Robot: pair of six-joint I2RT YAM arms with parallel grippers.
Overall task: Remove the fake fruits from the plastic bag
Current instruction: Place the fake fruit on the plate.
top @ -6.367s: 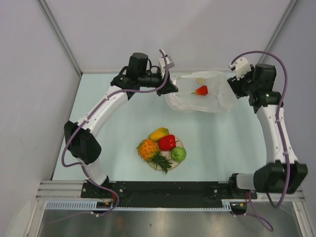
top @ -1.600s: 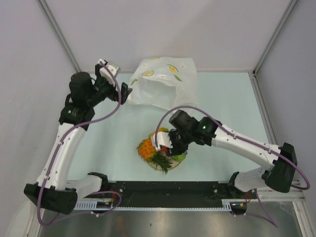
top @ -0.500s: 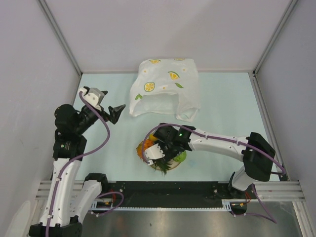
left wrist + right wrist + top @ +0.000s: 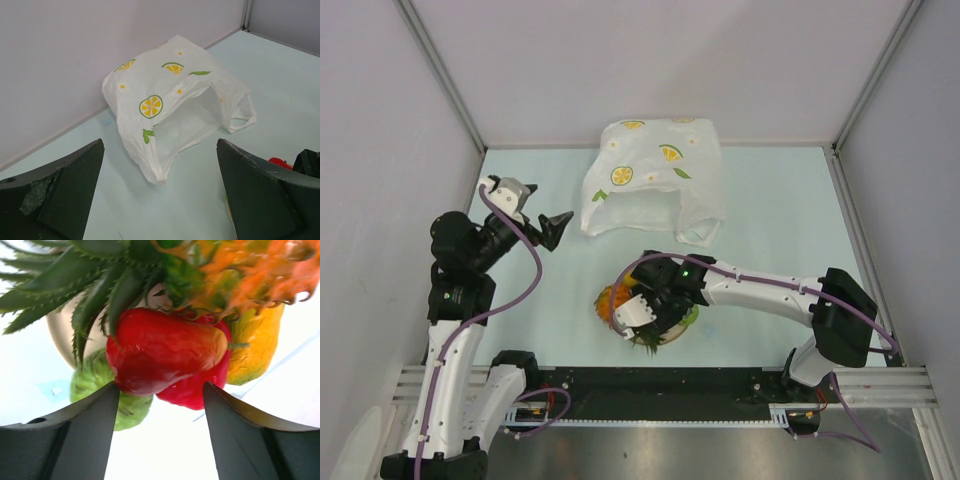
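The plastic bag (image 4: 650, 180) lies crumpled at the back of the table with its mouth facing the front, also clear in the left wrist view (image 4: 170, 100). The fake fruits sit piled on a beige plate (image 4: 60, 335): an orange pineapple (image 4: 611, 298) with green leaves (image 4: 75, 280), a yellow mango (image 4: 255, 355), a green piece (image 4: 95, 385) and a glossy red piece (image 4: 165, 350) over another red one (image 4: 200, 387). My right gripper (image 4: 650, 312) hovers low over the pile, open, the red piece (image 4: 277, 161) just at its fingertips (image 4: 112, 390). My left gripper (image 4: 552, 225) is open and empty, left of the bag.
Grey walls enclose the pale green table on three sides. The bag's loose handle (image 4: 242, 112) trails toward the plate (image 4: 616, 330). My right arm (image 4: 770, 290) stretches across the front right of the table.
My right gripper carried a red piece from the bag to the plate, and its jaws have just widened around it. The left arm let go of the bag and pulled back left.
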